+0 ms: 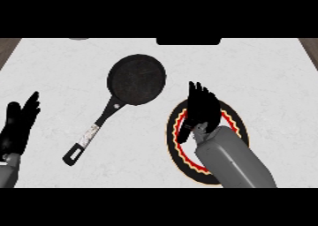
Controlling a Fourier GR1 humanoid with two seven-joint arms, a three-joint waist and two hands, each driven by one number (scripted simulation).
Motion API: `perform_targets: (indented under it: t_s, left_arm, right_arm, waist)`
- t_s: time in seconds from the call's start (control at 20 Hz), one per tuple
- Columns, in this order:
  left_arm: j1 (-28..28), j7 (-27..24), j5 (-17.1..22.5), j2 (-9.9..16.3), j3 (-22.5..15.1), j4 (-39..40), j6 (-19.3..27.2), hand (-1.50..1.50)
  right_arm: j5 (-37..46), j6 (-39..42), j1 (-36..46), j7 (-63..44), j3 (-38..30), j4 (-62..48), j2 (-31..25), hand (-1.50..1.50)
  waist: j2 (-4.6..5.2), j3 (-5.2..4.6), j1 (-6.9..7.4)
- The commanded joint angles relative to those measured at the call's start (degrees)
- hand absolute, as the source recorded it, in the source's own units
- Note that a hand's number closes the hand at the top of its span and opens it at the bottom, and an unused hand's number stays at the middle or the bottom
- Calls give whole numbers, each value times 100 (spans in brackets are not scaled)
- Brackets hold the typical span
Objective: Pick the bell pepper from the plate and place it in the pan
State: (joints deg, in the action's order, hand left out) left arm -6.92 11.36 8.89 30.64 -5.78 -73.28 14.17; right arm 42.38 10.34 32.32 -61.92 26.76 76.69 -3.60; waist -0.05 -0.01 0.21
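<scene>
A black frying pan (137, 78) lies on the white counter at upper centre, its handle (91, 134) running down to the left. Right of it lies a round plate (176, 148) with a black rim and a red and yellow zigzag band. My right hand (202, 110) hovers over the plate's middle, fingers straight and fanned toward the far rim, thumb at the left side. I see no bell pepper; the hand and forearm cover most of the plate. My left hand (17, 126) rests open at the left edge, fingers up.
A dark rectangular object (188, 41) sits at the counter's far edge, and a small grey thing (77, 38) at the far left. The counter (266, 79) narrows toward the back, with wooden floor past both sides.
</scene>
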Motion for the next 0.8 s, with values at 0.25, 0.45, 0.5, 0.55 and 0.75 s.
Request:
perform_targets:
  t_s: [0.25, 0.45, 0.5, 0.55, 0.75]
  left_arm:
    - [213, 131, -118, 57, 393, -347, -331, 0]
    - [-121, 116, -458, -333, 360, 141, -193, 0]
    - [-179, 314, -493, -258, 363, 37, -226, 0]
    - [-119, 494, -282, -16, 514, -264, -538, 0]
    - [-206, -313, -437, -369, 729, 578, -541, 0]
  right_arm:
    - [421, -29, -253, 98, -451, -458, 110, -150]
    - [501, 231, -168, -43, -544, -557, 331, -150]
    - [481, 254, -18, -37, -638, -763, 354, -150]
    - [368, -68, 86, -147, -404, -963, 355, -150]
    - [587, 377, -109, 207, -639, -768, 278, 150]
  waist:
    - [-1, 2, 10]
    - [4, 0, -20]
    - [5, 1, -10]
    - [5, 2, 25]
    - [8, -1, -25]
